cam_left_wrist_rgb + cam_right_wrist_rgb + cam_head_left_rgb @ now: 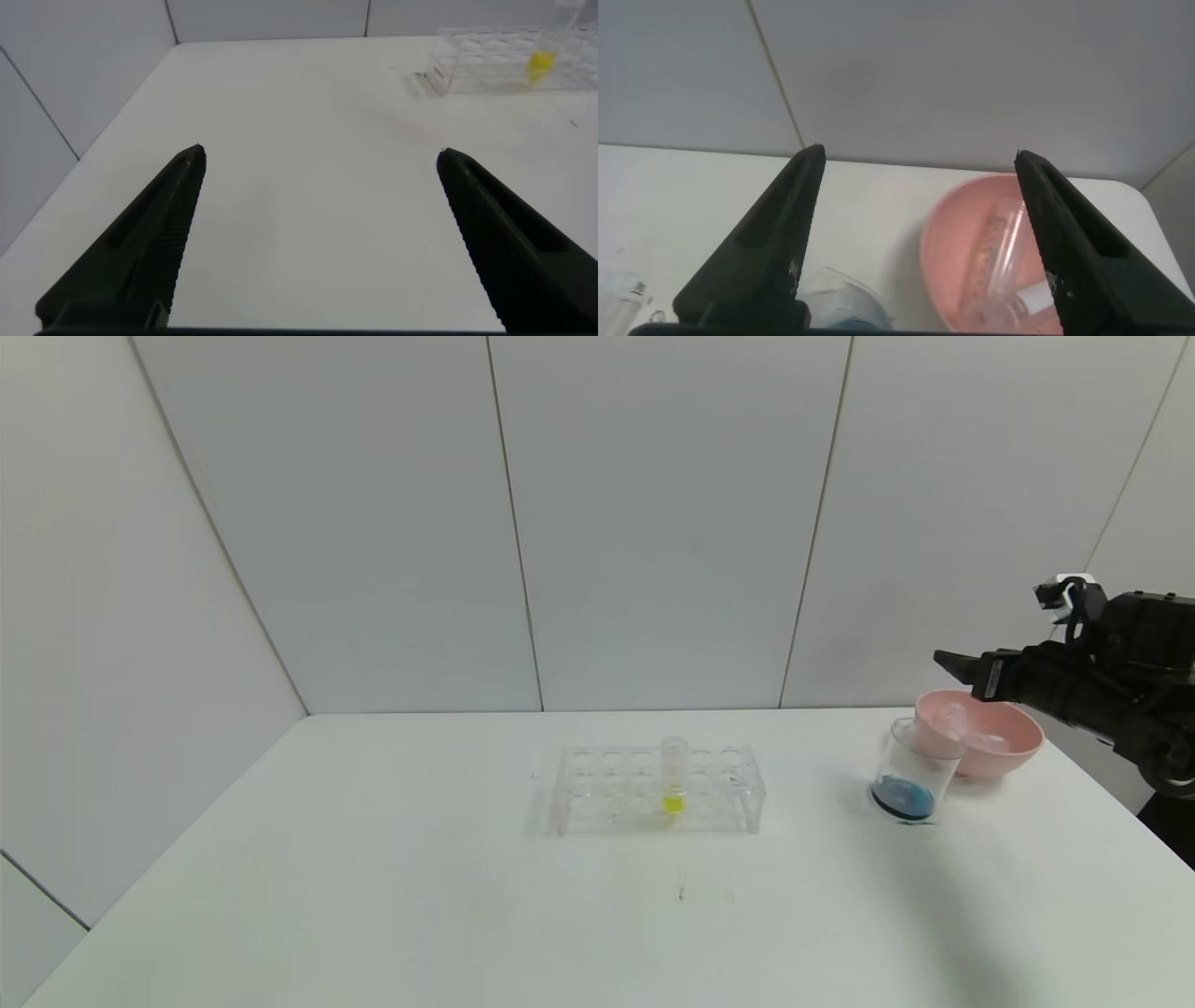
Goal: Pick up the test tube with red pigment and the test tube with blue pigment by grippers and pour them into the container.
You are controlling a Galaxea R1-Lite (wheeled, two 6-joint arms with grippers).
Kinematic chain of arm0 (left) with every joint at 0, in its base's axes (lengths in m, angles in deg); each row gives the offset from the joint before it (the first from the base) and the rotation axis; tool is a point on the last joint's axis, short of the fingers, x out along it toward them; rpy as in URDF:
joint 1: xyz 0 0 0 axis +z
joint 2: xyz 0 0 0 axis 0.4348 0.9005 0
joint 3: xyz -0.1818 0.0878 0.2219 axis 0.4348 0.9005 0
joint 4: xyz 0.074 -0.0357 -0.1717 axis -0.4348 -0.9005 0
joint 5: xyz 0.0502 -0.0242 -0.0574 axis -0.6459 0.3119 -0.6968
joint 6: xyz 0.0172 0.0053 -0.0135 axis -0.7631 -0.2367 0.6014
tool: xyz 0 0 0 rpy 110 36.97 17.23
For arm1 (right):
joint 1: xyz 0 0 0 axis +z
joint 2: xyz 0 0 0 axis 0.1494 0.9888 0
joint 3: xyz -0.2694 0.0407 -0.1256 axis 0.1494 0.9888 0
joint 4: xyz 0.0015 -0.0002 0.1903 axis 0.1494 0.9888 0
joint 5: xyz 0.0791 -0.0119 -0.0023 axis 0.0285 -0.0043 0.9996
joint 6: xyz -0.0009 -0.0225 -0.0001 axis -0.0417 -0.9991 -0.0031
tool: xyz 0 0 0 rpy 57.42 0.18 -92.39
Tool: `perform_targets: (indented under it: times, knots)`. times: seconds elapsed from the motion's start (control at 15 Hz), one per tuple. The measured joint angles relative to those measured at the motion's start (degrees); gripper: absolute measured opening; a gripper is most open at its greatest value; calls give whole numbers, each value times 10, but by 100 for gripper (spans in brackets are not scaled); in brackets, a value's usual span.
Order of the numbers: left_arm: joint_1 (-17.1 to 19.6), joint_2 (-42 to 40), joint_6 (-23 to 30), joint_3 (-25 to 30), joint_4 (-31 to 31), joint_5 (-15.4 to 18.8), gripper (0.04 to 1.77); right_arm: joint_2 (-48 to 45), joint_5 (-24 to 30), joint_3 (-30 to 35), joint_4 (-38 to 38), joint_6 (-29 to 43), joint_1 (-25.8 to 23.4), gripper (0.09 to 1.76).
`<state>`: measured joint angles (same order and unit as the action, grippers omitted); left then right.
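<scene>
The container (910,775) stands at the table's right with dark blue liquid at its bottom; its rim also shows in the right wrist view (840,299). Clear tubes (962,728) lie in the pink bowl (1013,756); one of them (1008,252) shows faint orange traces. No tube holding red or blue liquid is in view. My right gripper (948,661) hangs above the bowl and container, open and empty (920,154). My left gripper (320,152) is open and empty above bare table on the left, outside the head view.
A clear many-holed rack (658,789) stands mid-table with a yellow-liquid tube (673,775) upright in it; both show far off in the left wrist view, the rack (505,61) and the tube (540,63). White walls close the back and left.
</scene>
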<state>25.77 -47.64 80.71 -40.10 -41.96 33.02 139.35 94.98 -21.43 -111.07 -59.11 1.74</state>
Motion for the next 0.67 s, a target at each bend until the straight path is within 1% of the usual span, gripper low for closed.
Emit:
perform_targets:
  times: [0.2, 0.33, 0.53, 0.67]
  knots:
    - [0, 0, 0, 0, 0, 0, 176, -45, -40, 27, -1, 11, 75, 153]
    - [0, 0, 0, 0, 0, 0, 176, -84, -74, 56, -1, 13, 109, 157]
    - [0, 0, 0, 0, 0, 0, 176, -150, -122, 111, -5, 11, 145, 162]
    - [0, 0, 0, 0, 0, 0, 176, -197, -136, 151, -5, 10, 153, 164]
